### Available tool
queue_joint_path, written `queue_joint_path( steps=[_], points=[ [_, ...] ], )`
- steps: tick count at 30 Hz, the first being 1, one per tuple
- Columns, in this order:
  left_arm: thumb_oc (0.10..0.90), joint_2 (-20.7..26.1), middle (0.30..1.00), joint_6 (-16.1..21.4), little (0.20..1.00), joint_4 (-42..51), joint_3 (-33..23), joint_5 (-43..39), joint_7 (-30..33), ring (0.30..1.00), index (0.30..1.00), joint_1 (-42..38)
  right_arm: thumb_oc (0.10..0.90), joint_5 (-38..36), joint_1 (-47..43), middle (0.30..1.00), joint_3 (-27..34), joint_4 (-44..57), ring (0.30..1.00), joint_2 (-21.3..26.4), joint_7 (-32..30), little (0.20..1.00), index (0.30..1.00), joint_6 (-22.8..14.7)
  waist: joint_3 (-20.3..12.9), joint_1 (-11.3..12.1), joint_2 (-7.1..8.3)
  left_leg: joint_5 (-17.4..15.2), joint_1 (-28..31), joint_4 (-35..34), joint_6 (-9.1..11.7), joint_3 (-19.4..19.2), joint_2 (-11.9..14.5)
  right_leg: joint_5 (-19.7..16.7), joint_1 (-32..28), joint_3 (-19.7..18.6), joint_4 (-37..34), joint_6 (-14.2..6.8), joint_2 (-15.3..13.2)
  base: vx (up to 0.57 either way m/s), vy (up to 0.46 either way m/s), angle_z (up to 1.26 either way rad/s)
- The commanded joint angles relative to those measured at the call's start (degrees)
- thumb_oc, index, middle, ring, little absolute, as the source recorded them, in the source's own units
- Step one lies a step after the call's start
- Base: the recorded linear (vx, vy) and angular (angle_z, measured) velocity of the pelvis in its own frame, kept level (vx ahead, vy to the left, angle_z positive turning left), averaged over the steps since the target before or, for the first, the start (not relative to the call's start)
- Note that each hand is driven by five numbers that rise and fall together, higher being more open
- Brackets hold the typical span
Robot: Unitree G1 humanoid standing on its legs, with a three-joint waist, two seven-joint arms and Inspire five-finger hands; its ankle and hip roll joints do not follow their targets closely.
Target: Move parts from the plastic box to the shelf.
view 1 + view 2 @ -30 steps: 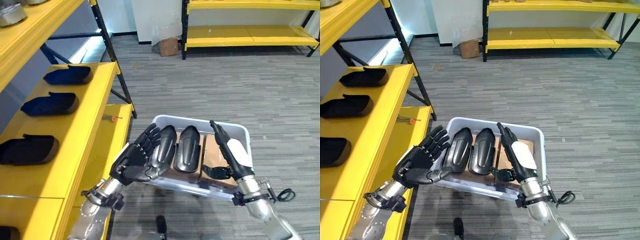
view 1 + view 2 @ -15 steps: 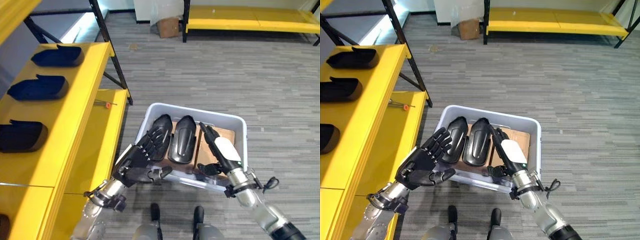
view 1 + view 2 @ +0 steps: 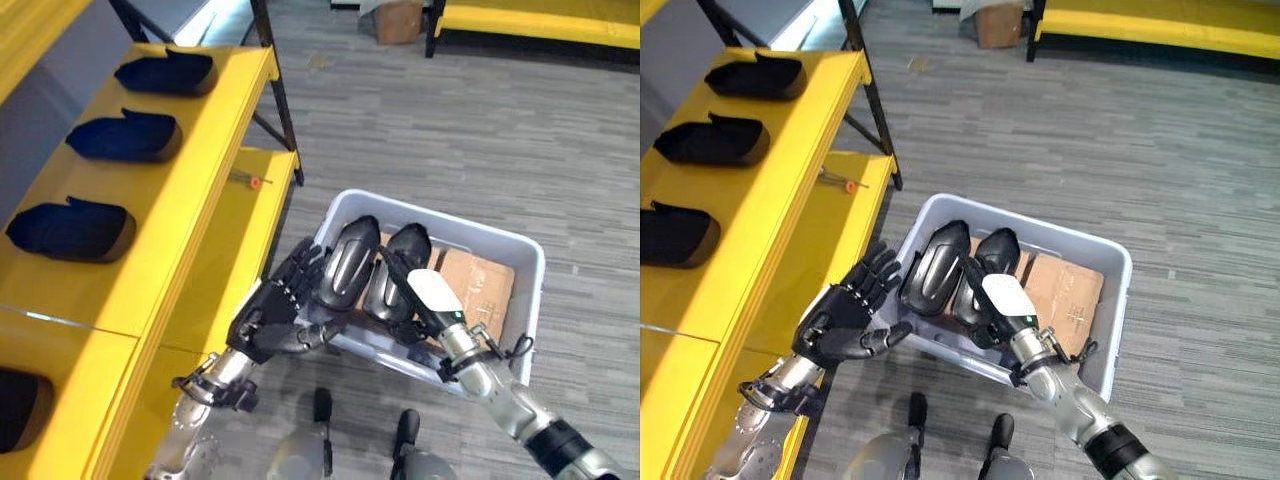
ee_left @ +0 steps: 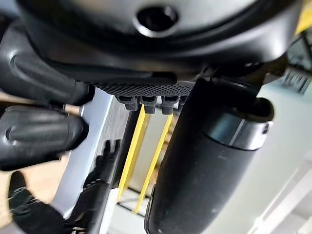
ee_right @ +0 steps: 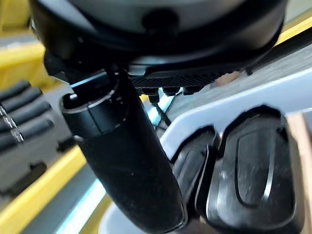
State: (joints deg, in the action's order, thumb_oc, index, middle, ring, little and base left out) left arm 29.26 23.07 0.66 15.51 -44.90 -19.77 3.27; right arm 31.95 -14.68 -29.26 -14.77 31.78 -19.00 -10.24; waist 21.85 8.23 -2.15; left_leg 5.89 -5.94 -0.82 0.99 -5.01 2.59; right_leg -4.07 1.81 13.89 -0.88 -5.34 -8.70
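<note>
Grey floor held plastic box [image 3: 1110, 262] beside yellow shelf [image 3: 215, 150]. Left hand [image 3: 845, 318] open, empty, by left part [image 3: 933, 267]. Right hand [image 3: 1002, 303] open, over right part [image 3: 985, 256]. Best: curl the right hand around the right part, then lift level.

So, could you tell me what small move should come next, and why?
Probably lower the right hand onto the right black part: the left hand and right hand flank the two parts in the plastic box, open, gripping nothing yet.
</note>
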Motion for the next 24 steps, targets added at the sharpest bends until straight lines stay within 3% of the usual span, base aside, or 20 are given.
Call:
queue_joint_path(
  steps=[1, 4, 8, 13, 14, 24],
  points=[
    [0.900, 0.2, 1.000, 7.4, 1.000, 6.0, -3.3, -2.1, -0.3, 1.000, 1.000, -2.4, 0.900, 1.1, -6.2, 1.000, -0.6, 1.6, 1.000, -0.5, -4.8, 1.000, 1.000, -1.1, -1.8, 0.4, 2.13, -7.2, -2.6, 9.4, -0.5, 0.2, -1.1, 5.6, 0.4, -1.0, 8.5, -1.4, -4.0, -0.01, 0.015, 0.11],
    [0.900, -0.4, 1.000, 6.0, 1.000, 5.9, -3.9, -3.5, -0.9, 1.000, 1.000, -3.0, 0.900, 2.1, -7.9, 1.000, -0.9, 1.0, 1.000, -1.3, -7.3, 1.000, 1.000, -1.9, 0.0, 1.2, 1.94, -7.5, -4.5, 11.1, -0.6, 0.5, -1.2, 5.7, 1.1, -0.7, 9.1, -1.5, -4.3, -0.01, 0.005, 0.18],
    [0.900, -1.3, 1.000, 5.6, 1.000, 4.8, -3.3, -3.9, -2.9, 1.000, 1.000, -3.9, 0.900, 0.6, -8.4, 1.000, -1.3, -0.3, 1.000, -3.2, -11.2, 1.000, 1.000, 3.9, 1.8, 1.4, 1.88, -7.6, -5.7, 11.6, -0.9, 0.0, -1.4, 5.4, 1.9, -0.8, 9.1, -1.6, -4.4, -0.03, -0.026, 0.06],
    [0.900, -2.2, 1.000, 6.4, 1.000, 4.7, -1.6, -3.9, -2.5, 1.000, 1.000, -4.4, 0.900, 1.3, -8.4, 1.000, -0.2, -4.3, 1.000, -5.3, -15.0, 1.000, 1.000, 8.7, 3.6, 0.8, 0.37, -7.5, -6.6, 11.4, -1.2, -0.3, -2.1, 5.5, 3.3, -1.1, 9.7, -1.5, -4.6, -0.04, 0.053, 0.00],
    [0.900, -2.5, 1.000, 5.0, 1.000, 4.6, -1.2, -5.3, -3.2, 1.000, 1.000, -4.9, 0.900, 2.3, -8.9, 1.000, -0.4, -5.1, 1.000, -5.8, -16.1, 1.000, 1.000, 9.5, 4.1, 0.6, -0.18, -7.4, -6.9, 11.4, -1.4, -0.4, -2.4, 5.5, 4.0, -1.3, 10.1, -1.4, -4.8, -0.02, 0.077, 0.01],
    [0.900, -2.9, 1.000, 5.9, 1.000, 3.2, 0.9, -5.6, -3.3, 1.000, 1.000, -6.2, 0.900, 4.0, -13.0, 1.000, -0.7, -5.2, 1.000, -5.2, -15.7, 1.000, 1.000, 12.7, 6.7, -0.3, -2.46, -6.4, -8.6, 10.3, -1.7, -0.9, -3.3, 5.6, 8.0, -1.7, 12.6, -1.2, -5.0, -0.02, 0.060, -0.02]
  ],
)
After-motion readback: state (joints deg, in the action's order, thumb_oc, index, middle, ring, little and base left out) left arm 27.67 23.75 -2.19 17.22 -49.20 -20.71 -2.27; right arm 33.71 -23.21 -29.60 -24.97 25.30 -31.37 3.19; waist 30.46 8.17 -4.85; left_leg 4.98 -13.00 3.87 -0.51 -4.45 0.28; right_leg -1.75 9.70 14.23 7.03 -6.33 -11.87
